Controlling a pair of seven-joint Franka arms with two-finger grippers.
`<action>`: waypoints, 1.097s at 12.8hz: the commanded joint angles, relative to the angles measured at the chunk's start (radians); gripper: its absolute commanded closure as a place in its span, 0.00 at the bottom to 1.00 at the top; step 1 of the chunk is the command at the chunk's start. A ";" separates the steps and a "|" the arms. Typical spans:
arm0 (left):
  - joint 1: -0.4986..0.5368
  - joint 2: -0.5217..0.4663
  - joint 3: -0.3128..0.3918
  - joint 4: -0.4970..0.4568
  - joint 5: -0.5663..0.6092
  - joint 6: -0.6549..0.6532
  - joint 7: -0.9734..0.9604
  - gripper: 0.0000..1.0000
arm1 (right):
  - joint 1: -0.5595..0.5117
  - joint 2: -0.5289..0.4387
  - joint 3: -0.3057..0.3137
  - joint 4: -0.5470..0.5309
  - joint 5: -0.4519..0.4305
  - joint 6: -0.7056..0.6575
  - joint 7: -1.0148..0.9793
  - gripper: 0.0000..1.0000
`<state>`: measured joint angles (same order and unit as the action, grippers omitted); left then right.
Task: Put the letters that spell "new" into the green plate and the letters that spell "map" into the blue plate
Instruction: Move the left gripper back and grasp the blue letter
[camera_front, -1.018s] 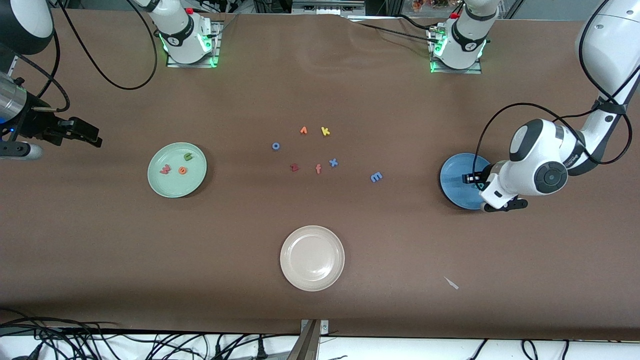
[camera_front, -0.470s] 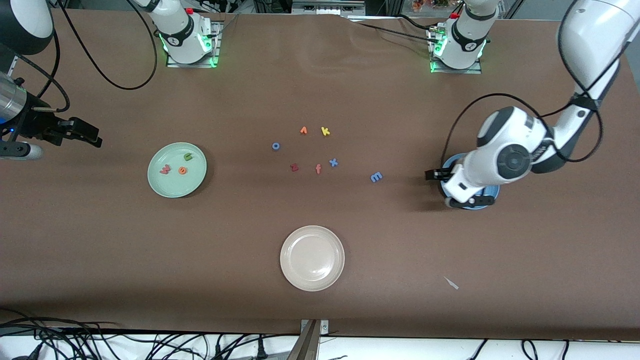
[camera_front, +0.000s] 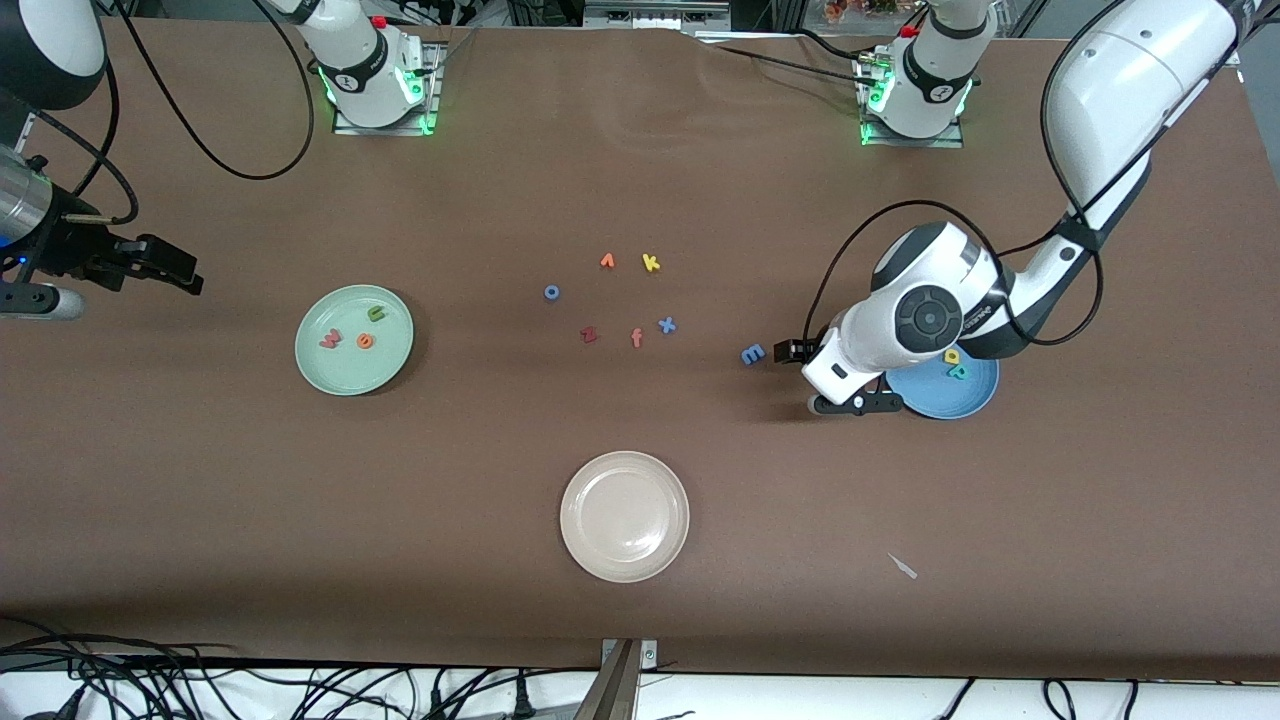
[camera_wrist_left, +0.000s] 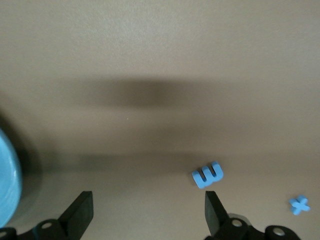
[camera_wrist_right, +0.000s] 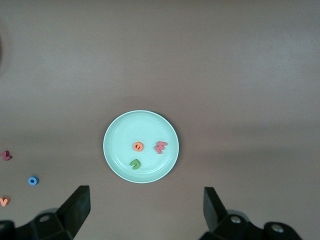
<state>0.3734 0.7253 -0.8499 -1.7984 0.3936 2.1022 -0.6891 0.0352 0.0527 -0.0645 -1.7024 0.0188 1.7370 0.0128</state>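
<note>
Left gripper (camera_front: 790, 352) beside blue "m" (camera_front: 753, 354), jaws spread; right gripper (camera_front: 165, 265) waits, seemingly spread.

My surface (camera_front: 200, 480) is matt brown, cloth-like and faintly creased. The blue "m" (camera_front: 753, 354) looks like soft matt foam. The blue plate (camera_front: 975, 395), green plate (camera_front: 330, 372) and cream-white plate (camera_front: 600, 555) are smooth with a slight sheen. My arm's shell is glossy white plastic.

- cream plate (camera_front: 624, 516), nearest the front camera
- blue "o" (camera_front: 551, 292)
- orange "v" (camera_front: 607, 261) beside yellow "k" (camera_front: 651, 262)
- red "z" (camera_front: 589, 335)
- pinkish-red "f" (camera_front: 636, 338)
- blue "x" (camera_front: 667, 324)
</note>
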 joint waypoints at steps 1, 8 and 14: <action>-0.097 0.020 0.072 0.039 0.019 0.028 -0.004 0.01 | 0.000 -0.010 -0.003 -0.008 0.007 -0.008 -0.017 0.00; -0.120 0.066 0.084 0.030 0.024 0.074 -0.021 0.01 | 0.000 -0.004 -0.003 -0.010 0.007 -0.008 -0.017 0.00; -0.238 0.094 0.144 0.033 0.024 0.156 -0.234 0.02 | 0.000 -0.001 -0.003 -0.011 0.007 -0.007 -0.051 0.00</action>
<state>0.1657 0.8075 -0.7259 -1.7866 0.3936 2.2413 -0.8551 0.0352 0.0629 -0.0648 -1.7036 0.0188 1.7348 -0.0149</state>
